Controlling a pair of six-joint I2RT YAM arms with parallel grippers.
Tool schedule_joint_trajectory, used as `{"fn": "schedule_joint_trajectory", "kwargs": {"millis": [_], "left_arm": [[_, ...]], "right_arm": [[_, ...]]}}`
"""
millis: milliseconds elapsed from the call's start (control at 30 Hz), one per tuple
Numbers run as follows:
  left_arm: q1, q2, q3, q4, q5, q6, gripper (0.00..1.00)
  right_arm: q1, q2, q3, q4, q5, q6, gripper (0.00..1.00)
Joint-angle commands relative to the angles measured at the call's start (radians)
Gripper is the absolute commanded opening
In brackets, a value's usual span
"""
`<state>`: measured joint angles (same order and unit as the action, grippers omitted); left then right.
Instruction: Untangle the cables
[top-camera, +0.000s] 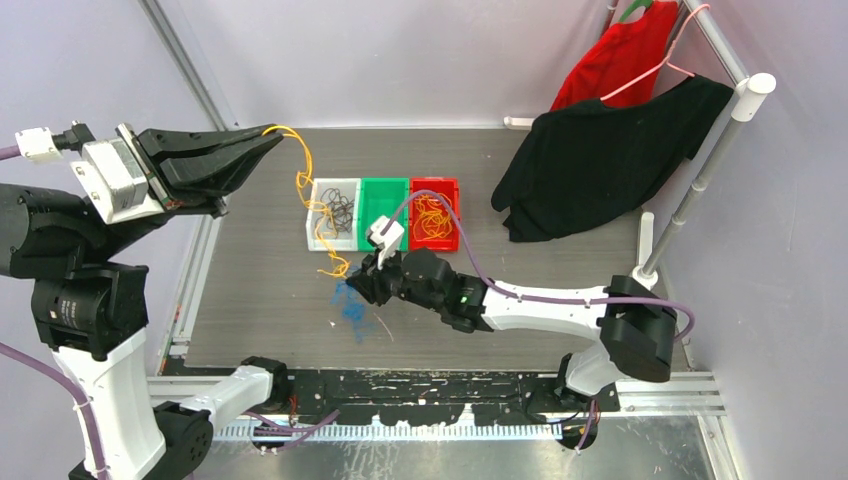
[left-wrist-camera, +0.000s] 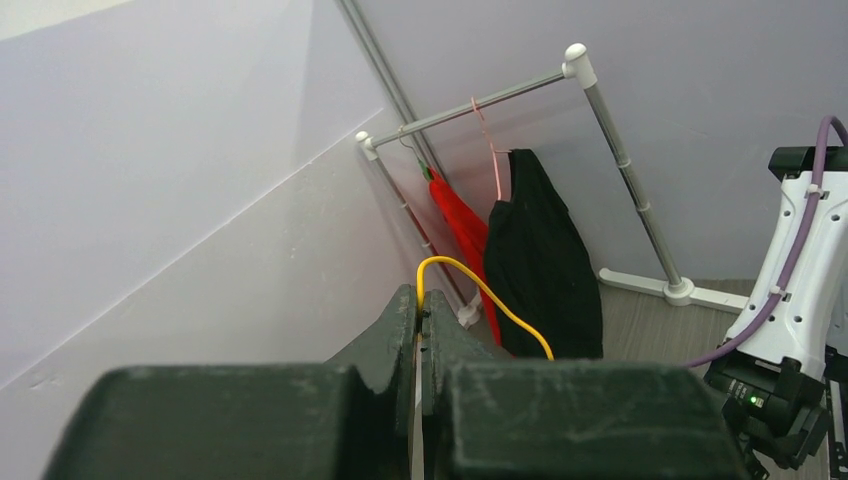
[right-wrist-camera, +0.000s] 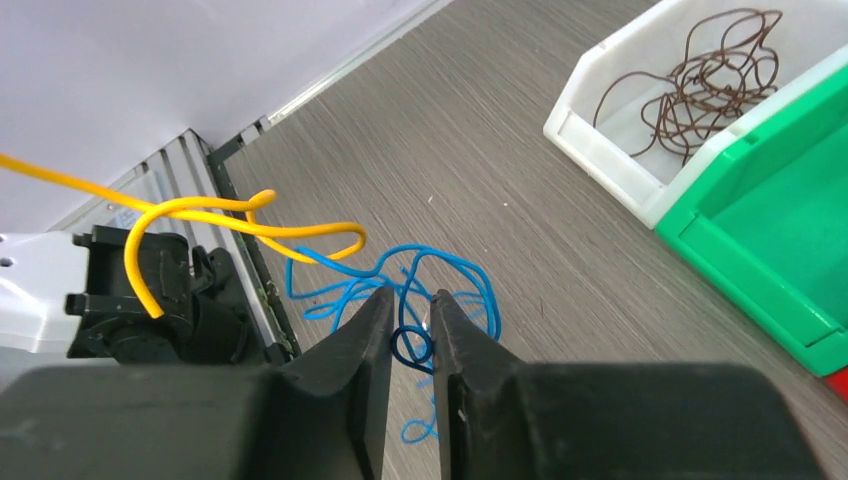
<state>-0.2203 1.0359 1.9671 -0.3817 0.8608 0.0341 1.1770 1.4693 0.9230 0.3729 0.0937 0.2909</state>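
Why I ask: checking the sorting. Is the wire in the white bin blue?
No, the white bin holds a tangle of dark brown wire, not blue.

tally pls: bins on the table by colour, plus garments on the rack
White bin: 1
Green bin: 1
Red bin: 1
Red garment: 1
Black garment: 1
Total: 5 (3 bins, 2 garments)

Bare table (top-camera: 250, 285) left of bins (top-camera: 383, 183), yellow cable (top-camera: 303, 172) perhaps across.
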Motion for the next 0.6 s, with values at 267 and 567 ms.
{"fn": "schedule_joint_trajectory", "kwargs": {"millis": [267,567], "left_arm": [[-0.002,0.031,0.100,0.094,-0.045,0.004,0.00],[-0.002,0.045,0.148,0.172,-0.146,0.076,0.00]], "right_arm": [[0.006,0.047,-0.090,0.153,0.072,0.112,0.01],[0.005,0.095,-0.180,0.144,0.194,0.184,0.01]]}}
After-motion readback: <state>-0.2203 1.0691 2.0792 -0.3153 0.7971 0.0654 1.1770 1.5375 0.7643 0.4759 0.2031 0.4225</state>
